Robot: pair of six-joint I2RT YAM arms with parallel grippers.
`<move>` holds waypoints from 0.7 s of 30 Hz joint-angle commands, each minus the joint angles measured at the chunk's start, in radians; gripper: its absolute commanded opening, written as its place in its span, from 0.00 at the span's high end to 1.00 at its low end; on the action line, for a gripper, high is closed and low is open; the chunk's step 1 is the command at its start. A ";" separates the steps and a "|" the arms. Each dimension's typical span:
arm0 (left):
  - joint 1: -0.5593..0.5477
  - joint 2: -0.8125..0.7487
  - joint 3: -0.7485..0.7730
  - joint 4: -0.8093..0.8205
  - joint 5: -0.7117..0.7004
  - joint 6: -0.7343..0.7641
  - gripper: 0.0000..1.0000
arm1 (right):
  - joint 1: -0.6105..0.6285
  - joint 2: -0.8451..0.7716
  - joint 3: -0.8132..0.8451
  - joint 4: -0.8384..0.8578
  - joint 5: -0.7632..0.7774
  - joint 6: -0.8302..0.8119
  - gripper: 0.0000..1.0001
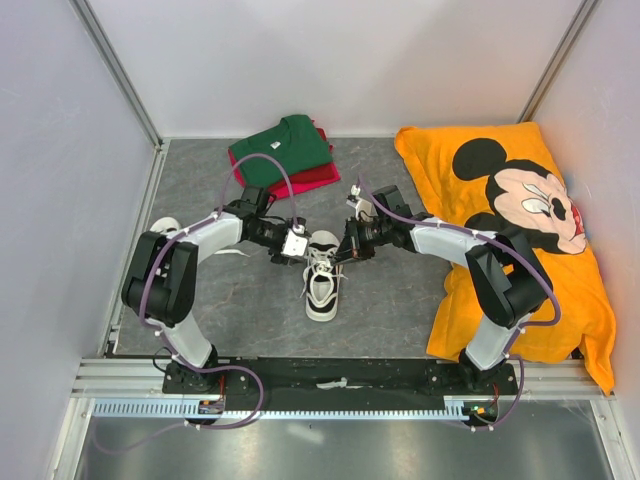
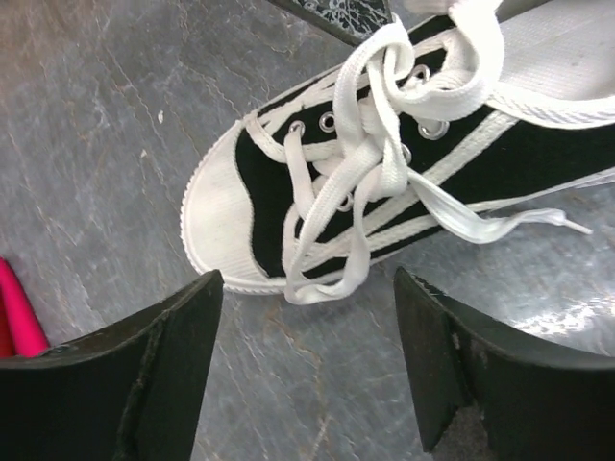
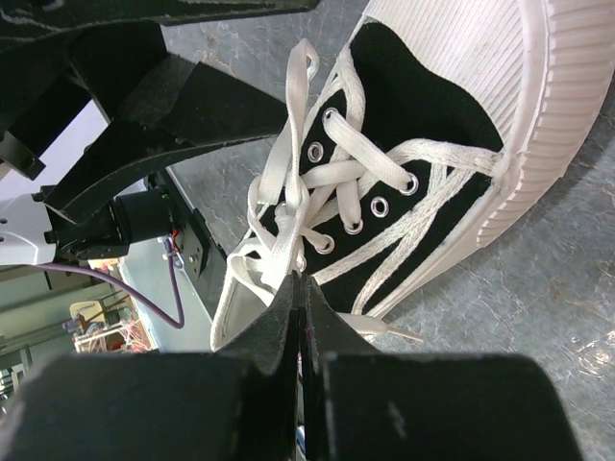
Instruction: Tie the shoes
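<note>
Grey stone-pattern tabletop [image 1: 390,300], black-and-white shoe [image 1: 322,285] between my pincers, left pincer [image 2: 307,293] released near its toe, right pincer [image 3: 298,288] clenched on lace [image 3: 291,182].

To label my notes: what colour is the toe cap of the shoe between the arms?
The toe cap is white; the left wrist view shows it best.

One black-and-white canvas sneaker [image 1: 323,280] on grey stone-patterned surface [image 1: 400,300], between left gripper [image 1: 303,248] and right gripper [image 1: 340,252], its white lace [image 3: 291,125] in the latter. Folded green shirt [image 1: 280,150] behind left gripper; orange printed cushion [image 1: 520,200] right of right gripper.
</note>
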 commanded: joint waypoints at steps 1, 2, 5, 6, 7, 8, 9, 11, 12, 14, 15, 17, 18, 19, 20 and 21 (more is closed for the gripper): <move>-0.023 0.021 0.041 0.011 -0.011 0.115 0.31 | 0.006 -0.026 0.045 -0.005 -0.002 -0.018 1.00; -0.025 0.023 0.039 0.001 -0.015 0.128 0.33 | 0.004 -0.024 0.045 -0.005 -0.002 -0.018 1.00; -0.036 0.029 0.027 -0.011 -0.035 0.180 0.35 | 0.006 -0.024 0.048 -0.005 -0.003 -0.018 1.00; -0.037 0.030 0.024 -0.013 -0.040 0.195 0.36 | 0.006 -0.024 0.051 -0.005 -0.003 -0.018 1.00; -0.040 0.030 0.021 -0.013 -0.046 0.198 0.38 | 0.004 -0.024 0.051 -0.008 -0.003 -0.018 1.00; -0.042 0.032 0.019 -0.013 -0.052 0.201 0.40 | 0.006 -0.023 0.052 -0.009 -0.005 -0.018 1.00; -0.043 0.035 0.019 -0.013 -0.060 0.204 0.44 | 0.004 -0.026 0.054 -0.011 -0.005 -0.021 1.00; -0.048 0.038 0.021 -0.013 -0.081 0.201 0.55 | 0.006 -0.026 0.055 -0.020 -0.003 -0.029 1.00; -0.049 0.038 0.021 -0.014 -0.096 0.201 0.65 | 0.004 -0.029 0.054 -0.023 -0.003 -0.030 1.00; -0.049 0.033 0.021 -0.025 -0.106 0.203 0.79 | 0.003 -0.029 0.055 -0.037 -0.002 -0.044 1.00; -0.045 0.020 0.018 -0.026 -0.106 0.201 0.87 | 0.004 -0.032 0.055 -0.043 0.003 -0.050 1.00; -0.039 -0.002 0.008 -0.034 -0.098 0.203 0.92 | 0.003 -0.038 0.052 -0.066 0.012 -0.062 1.00; -0.033 -0.014 -0.007 -0.034 -0.092 0.203 0.97 | -0.002 -0.044 0.049 -0.075 0.021 -0.075 1.00; -0.028 -0.040 -0.016 -0.033 -0.089 0.204 0.98 | -0.005 -0.049 0.048 -0.080 0.024 -0.078 1.00; -0.023 -0.052 -0.024 -0.034 -0.087 0.206 0.98 | -0.008 -0.055 0.043 -0.092 0.026 -0.082 1.00; -0.010 -0.066 -0.042 -0.033 -0.080 0.206 0.98 | -0.013 -0.061 0.042 -0.100 0.029 -0.092 1.00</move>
